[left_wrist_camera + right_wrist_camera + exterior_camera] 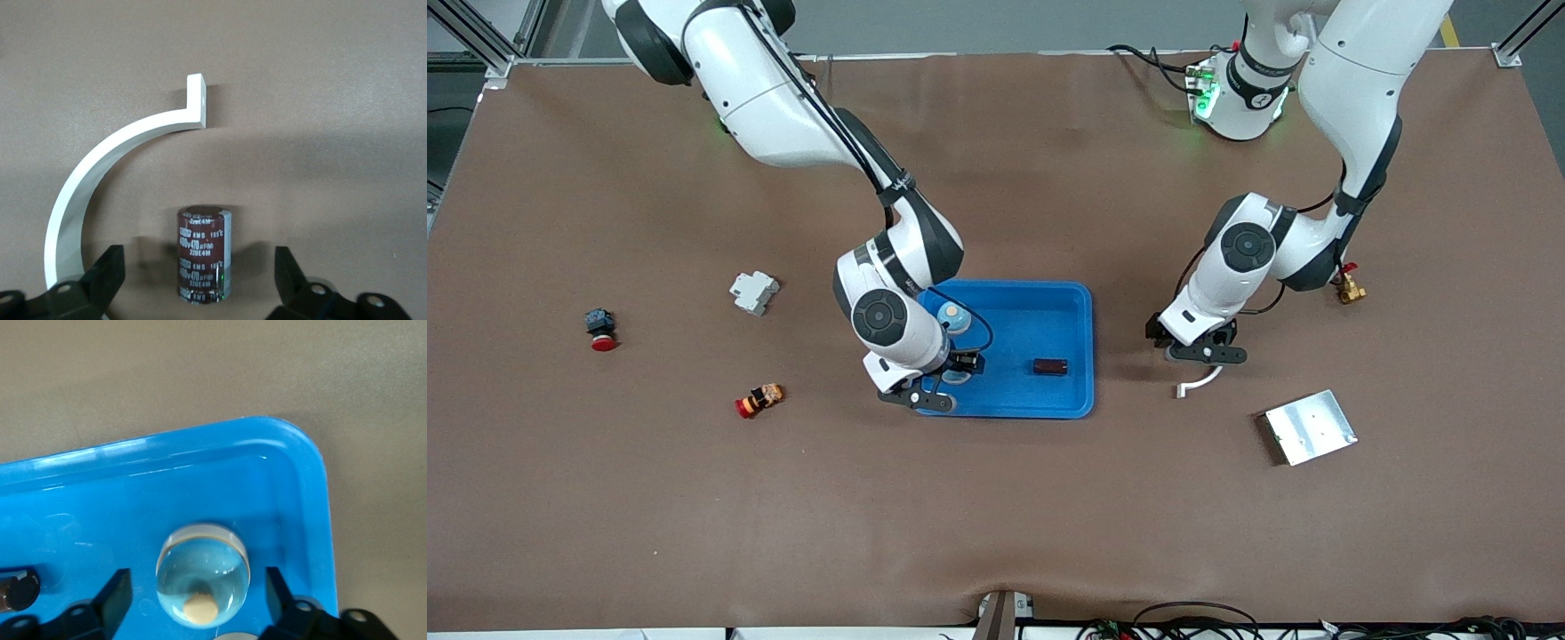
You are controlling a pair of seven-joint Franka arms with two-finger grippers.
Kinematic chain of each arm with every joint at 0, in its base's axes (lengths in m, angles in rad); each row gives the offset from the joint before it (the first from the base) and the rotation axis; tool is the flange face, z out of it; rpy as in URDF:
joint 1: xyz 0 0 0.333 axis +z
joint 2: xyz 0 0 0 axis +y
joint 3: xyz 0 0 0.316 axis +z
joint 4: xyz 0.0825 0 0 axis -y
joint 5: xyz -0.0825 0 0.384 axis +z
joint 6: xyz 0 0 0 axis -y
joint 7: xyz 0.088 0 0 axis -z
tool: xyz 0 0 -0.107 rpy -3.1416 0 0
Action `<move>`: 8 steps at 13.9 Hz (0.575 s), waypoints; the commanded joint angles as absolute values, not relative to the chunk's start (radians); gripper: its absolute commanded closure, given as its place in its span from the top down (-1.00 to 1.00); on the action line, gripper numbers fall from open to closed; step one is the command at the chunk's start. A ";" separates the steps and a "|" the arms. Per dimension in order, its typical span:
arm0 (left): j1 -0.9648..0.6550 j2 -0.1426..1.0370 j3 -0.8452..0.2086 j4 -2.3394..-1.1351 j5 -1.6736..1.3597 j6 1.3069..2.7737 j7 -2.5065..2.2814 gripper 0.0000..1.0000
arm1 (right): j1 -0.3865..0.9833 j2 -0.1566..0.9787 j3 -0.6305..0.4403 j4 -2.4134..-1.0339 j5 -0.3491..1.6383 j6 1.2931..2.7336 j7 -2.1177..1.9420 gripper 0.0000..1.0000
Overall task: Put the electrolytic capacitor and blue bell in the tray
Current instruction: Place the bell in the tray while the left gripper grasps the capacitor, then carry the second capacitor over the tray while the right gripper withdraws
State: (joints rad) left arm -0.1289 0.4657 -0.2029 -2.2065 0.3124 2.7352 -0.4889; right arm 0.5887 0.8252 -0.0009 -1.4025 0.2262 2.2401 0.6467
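Brown-covered table [996, 533], aluminium frame posts [480, 40] behind.

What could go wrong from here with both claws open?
1. Left claw straddles the capacitor lying on the table; an off-centre close could roll it.
2. The white curved bracket ends beside one finger and might get pinched too.
3. Right claw flanks the blue bell in the tray; lifting askew could knock it.

The tray [1067, 302] is bright blue. The blue bell [203, 577] in it is a pale, see-through blue with a beige knob. The electrolytic capacitor [203, 253] wears a dark maroon sleeve printed with white lettering. Beside it, the curved bracket [100, 180] is plain white. The table [996, 516] is matt brown, and the metal plate [1309, 427] is silver. The push button [601, 329] is black with a red cap.
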 commanded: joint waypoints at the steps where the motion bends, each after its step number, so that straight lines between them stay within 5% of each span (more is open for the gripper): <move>1: -0.126 0.465 -0.209 -2.201 0.328 2.750 -0.521 0.35 | 0.569 0.825 -0.001 -1.373 0.241 2.229 0.620 1.00; 3: -0.129 0.466 -0.209 -2.194 0.328 2.750 -0.528 -0.44 | 0.517 0.790 -0.003 -1.377 0.241 2.186 0.588 1.00; 5: -0.129 0.466 -0.209 -2.191 0.328 2.747 -0.519 -1.00 | 0.465 0.717 -0.006 -1.376 0.238 2.033 0.534 1.00; 8: -0.130 0.465 -0.209 -2.183 0.328 2.747 -0.528 -1.00 | 0.362 0.605 -0.032 -1.382 0.183 1.805 0.444 1.00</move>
